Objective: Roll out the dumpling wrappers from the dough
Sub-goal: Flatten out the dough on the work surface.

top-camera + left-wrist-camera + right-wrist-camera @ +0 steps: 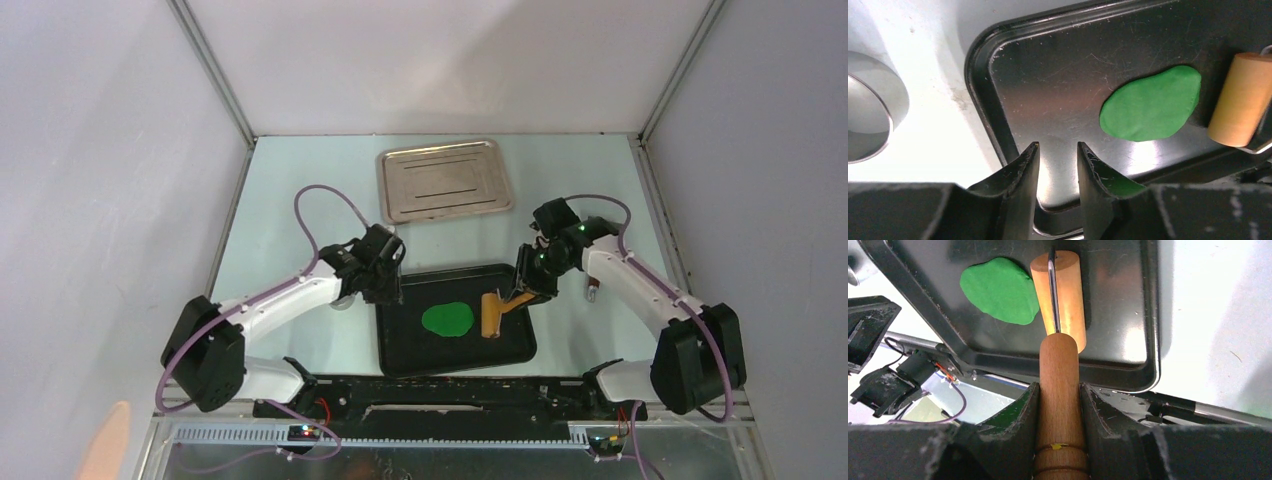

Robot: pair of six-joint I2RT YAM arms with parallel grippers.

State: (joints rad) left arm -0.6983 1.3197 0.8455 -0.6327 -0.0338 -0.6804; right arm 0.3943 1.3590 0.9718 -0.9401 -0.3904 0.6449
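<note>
The dough is a flattened green oval lying on the black tray. A wooden roller rests its head on the tray, right beside the dough's right edge. My right gripper is shut on the roller's handle. Over the tray's left corner my left gripper stands open, with nothing between its fingers, apart from the dough. No dumpling wrappers are in view.
A silver metal tray lies at the back of the table. A round metal ring sits on the table just left of the black tray. A small object lies by the right arm.
</note>
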